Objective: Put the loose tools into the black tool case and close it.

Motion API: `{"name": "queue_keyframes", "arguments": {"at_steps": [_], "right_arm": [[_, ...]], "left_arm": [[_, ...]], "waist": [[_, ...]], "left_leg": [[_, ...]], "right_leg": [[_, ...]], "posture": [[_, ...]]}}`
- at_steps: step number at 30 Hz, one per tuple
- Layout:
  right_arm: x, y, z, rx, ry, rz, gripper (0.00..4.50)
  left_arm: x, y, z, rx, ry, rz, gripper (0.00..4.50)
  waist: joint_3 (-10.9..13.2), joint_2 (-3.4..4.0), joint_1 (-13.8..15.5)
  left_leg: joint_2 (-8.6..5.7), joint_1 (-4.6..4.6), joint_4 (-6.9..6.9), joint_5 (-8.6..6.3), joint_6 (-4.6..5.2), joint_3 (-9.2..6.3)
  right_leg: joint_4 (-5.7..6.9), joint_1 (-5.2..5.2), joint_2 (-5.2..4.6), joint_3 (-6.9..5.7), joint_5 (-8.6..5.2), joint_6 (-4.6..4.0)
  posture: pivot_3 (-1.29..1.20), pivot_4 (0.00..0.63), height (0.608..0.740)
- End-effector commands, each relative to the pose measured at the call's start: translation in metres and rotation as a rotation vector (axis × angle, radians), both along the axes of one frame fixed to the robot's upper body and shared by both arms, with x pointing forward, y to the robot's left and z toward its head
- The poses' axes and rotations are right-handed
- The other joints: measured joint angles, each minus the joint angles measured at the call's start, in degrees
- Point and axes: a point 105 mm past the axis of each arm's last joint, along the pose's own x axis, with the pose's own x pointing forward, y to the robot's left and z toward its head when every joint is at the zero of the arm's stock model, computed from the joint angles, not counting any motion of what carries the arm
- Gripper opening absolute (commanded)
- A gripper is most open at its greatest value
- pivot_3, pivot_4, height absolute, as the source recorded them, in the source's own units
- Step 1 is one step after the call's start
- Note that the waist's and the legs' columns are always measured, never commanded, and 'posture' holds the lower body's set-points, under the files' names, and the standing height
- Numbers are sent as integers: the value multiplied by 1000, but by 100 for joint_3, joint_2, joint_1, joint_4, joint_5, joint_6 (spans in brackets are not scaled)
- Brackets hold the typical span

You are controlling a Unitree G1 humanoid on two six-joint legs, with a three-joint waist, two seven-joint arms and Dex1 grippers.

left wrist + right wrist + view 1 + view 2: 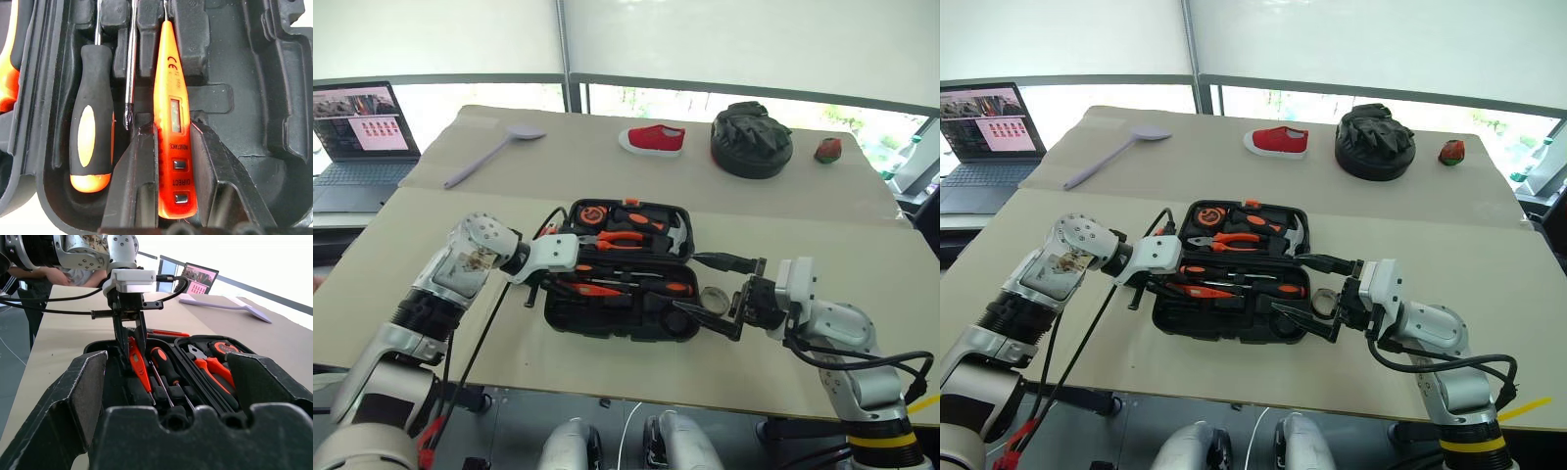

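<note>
Case: the black case (619,284) lies open on the desk (401,274), near its front edge, between the two arms; lid half on the far side, tray half nearer the robot.
Lid half: holds orange-handled pliers (625,239), a hammer (674,238) and a tape measure (593,212).
Tray half: an orange tester screwdriver (175,132) lies in a moulded slot; just beside it a bare screwdriver shaft (129,73), then a black-and-orange-handled screwdriver (91,142), each in its own slot.
Left pincer: the left pincer (129,340) points down into the left end of the tray, fingers narrowly parted on either side of the tester's handle end. In the left wrist view the finger faces sit against or just beside the handle; whether they press on it cannot be told.
Right pincer: the right pincer (717,294) stands wide open and empty at the right end of the case, pointing across at it, one finger above the other, not touching it.
Tape roll: a small grey roll (712,299) lies on the desk just beside the case's right end, between the right pincer's fingers as seen from the head.
Far side of desk: a lilac spoon (489,152), a red shoe (653,139), a round black bag (751,141).
Off the desk: a laptop (357,132) at the left.
</note>
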Motion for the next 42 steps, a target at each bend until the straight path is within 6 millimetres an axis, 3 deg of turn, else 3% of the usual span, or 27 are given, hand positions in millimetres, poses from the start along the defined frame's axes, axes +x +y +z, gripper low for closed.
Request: {"name": "queue_keyframes", "arguments": {"at_steps": [1,6,8,11,14,17,21,23,33,42], "right_arm": [[0,4,9,12,-48,14,4500],[0,6,8,15,-40,27,4500],[1,6,7,14,-38,28,4500],[2,6,7,12,-35,31,4500],[3,7,7,14,-37,33,4500],[3,7,8,14,-39,32,4500],[3,4,8,7,-39,22,4500],[3,3,8,5,-39,19,4500],[1,4,8,6,-37,14,4500],[0,5,7,9,-30,16,4500]], "left_arm": [[0,-7,6,-85,-2,-19,2174],[1,-10,41,-208,-117,-103,3969],[0,-9,57,-274,-118,-99,3969],[-2,-7,62,-340,-99,-78,3969],[0,-5,50,-352,-143,-90,3287],[-1,-10,41,-404,-144,-112,2066],[-8,-14,14,-373,-130,-155,536],[-9,-14,5,-353,-133,-162,39],[1,-9,-11,-286,-182,-131,39],[6,-17,-1,-372,-151,-70,39]], "waist": [[0,0,4],[1,-1,30],[1,-1,33],[1,-1,33],[1,-1,37],[1,-1,53],[1,-1,53],[1,-1,59],[1,-1,68],[1,-1,107]], "left_leg": [[0,-3,1,0,0,0],[-1,-16,7,-1,3,0],[0,-20,11,-1,3,1],[0,-18,13,-1,3,0],[-1,-13,14,-1,3,0],[-1,-14,14,-1,3,0],[-1,-16,15,-1,3,1],[-1,-16,15,-1,3,1],[-1,-16,15,-3,6,0],[-1,-14,17,-3,8,0]], "right_leg": [[0,-1,0,0,0,0],[-3,-8,-2,-2,1,0],[-2,-11,-3,-3,1,-1],[-1,-8,-3,-4,1,0],[-1,-3,-4,-4,0,0],[-1,-2,-4,-5,1,0],[-2,-4,-4,-7,1,0],[-2,-4,-4,-7,1,-1],[-2,-3,-6,-9,1,-1],[-1,-1,-8,-10,2,1]], "posture": [[0,150,740],[0,150,740],[0,150,740],[0,150,740],[0,150,740],[0,150,740],[0,150,740],[0,150,740],[0,150,740],[0,150,740]]}}
